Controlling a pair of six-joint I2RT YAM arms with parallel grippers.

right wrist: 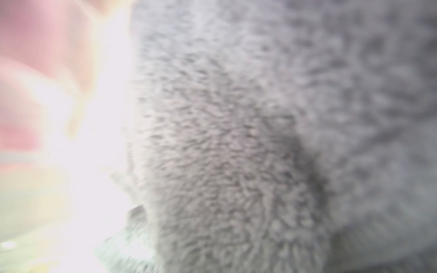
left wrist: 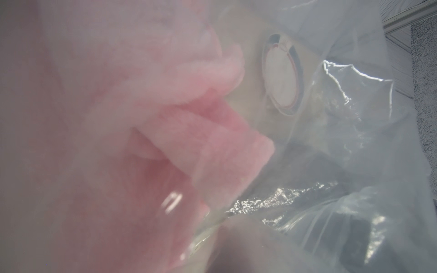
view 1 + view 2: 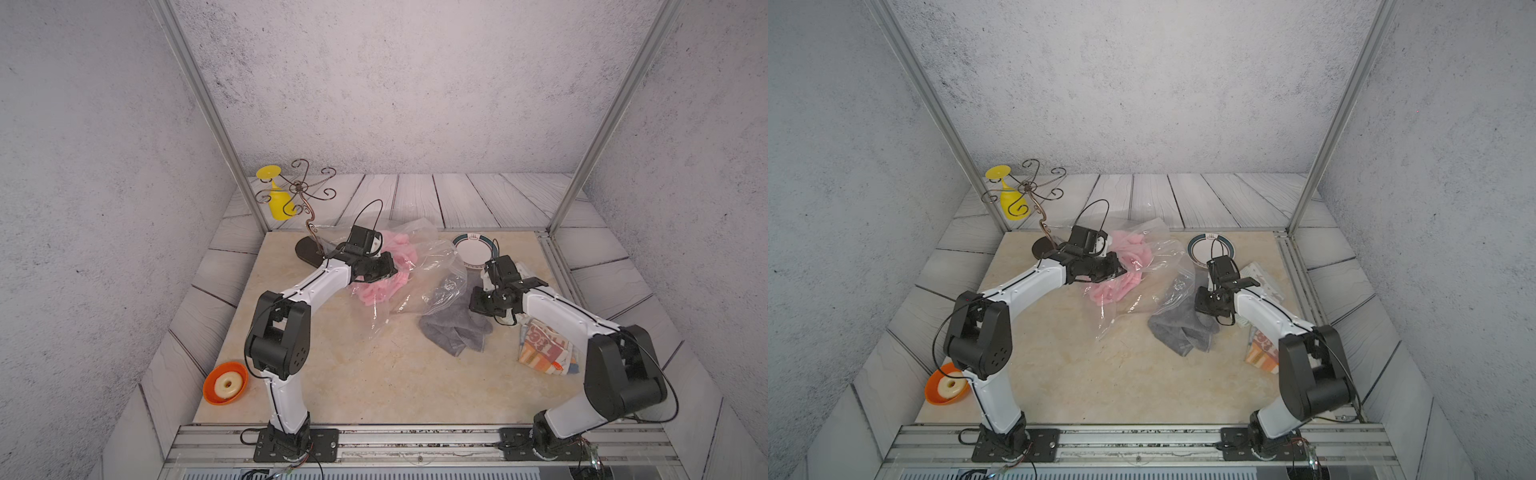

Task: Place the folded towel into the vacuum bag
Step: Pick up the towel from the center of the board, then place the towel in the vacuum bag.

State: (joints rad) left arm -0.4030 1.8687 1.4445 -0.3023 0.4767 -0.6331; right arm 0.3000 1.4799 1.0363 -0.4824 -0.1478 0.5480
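Note:
The vacuum bag (image 3: pixel 419 266) lies crumpled mid-table in both top views, its clear plastic (image 3: pixel 1154 270) holding a pink towel (image 3: pixel 384 286). My left gripper (image 3: pixel 392 270) is shut on the bag's plastic on its left side. In the left wrist view the plastic (image 2: pixel 343 94) covers the lens, with the pink towel (image 2: pixel 189 132) behind it. A grey towel (image 3: pixel 453 332) lies bunched at the bag's right edge. My right gripper (image 3: pixel 478 309) is shut on it above the table, fingers hidden. Grey pile (image 1: pixel 260 141) fills the right wrist view.
A teal-rimmed plate (image 3: pixel 473 249) sits behind the right gripper. A patterned cloth (image 3: pixel 544 345) lies under the right arm. A wire stand (image 3: pixel 309 224) with a yellow glass (image 3: pixel 276 203) stands back left. An orange bowl (image 3: pixel 225 383) is front left.

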